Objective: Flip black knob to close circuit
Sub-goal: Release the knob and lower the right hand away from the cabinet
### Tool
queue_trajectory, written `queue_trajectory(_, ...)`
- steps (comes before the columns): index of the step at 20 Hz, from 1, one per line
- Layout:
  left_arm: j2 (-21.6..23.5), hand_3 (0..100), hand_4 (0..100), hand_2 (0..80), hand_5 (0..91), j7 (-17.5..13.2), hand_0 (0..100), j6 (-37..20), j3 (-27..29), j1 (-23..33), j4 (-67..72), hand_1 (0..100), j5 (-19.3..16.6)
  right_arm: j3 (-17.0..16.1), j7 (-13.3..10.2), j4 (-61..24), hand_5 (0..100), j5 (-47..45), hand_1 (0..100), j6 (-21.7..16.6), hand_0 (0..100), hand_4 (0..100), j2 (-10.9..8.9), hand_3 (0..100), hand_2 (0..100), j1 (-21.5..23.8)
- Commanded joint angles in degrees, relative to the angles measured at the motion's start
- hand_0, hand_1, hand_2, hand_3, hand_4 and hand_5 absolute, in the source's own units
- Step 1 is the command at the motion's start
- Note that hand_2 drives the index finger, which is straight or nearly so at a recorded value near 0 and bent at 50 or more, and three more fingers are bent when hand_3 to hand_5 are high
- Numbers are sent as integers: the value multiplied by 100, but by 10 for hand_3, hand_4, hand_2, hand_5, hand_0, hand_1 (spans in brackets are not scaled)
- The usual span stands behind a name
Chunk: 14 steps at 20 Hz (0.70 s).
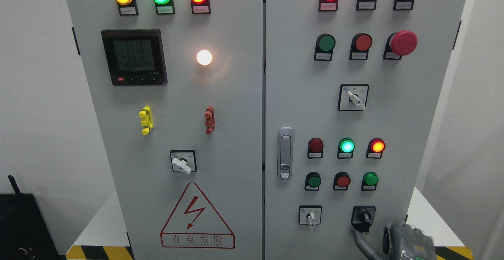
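Observation:
A grey electrical cabinet fills the head view. The black knob (364, 216) sits in a black square plate at the lower right of the right door, its handle pointing roughly down. My right hand (397, 240) comes in at the bottom right, just below and right of the knob. One dark finger (359, 239) reaches up to the lower edge of the knob's plate; the rest of the hand is cut off by the picture's edge. It holds nothing. The left hand does not show.
A white rotary switch (311, 216) sits left of the black knob. Green and red push buttons (342, 181) and lit lamps (346, 146) are above. A door latch (285, 153) is at the door's left edge. A red emergency stop (402, 42) is at the upper right.

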Motion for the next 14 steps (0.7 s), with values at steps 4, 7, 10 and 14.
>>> queue_trajectory(4,-2,50,26,0,0,-1,0,-1,62,0,0,0,44,-139,-250,-1108,771,-1571,48,-225,0,805,143,994,723,1165)
queue_trajectory(7,-2,50,26,0,0,-1,0,-1,62,0,0,0,44,-490,-250,-1567,488,-3423,19,-1303,0,627,652,760,475,1852)
queue_trajectory(10,7,51,26,0,0,-1,0,-1,62,0,0,0,44,-895,-250,-1585,112,-4612,0,-2122,0,338,750,437,255,2257)
queue_trajectory(14,-2,50,26,0,0,-1,0,-1,62,0,0,0,44,-1133,-48,-1585,0,-6158,0,-2590,0,148,741,179,69,2784)
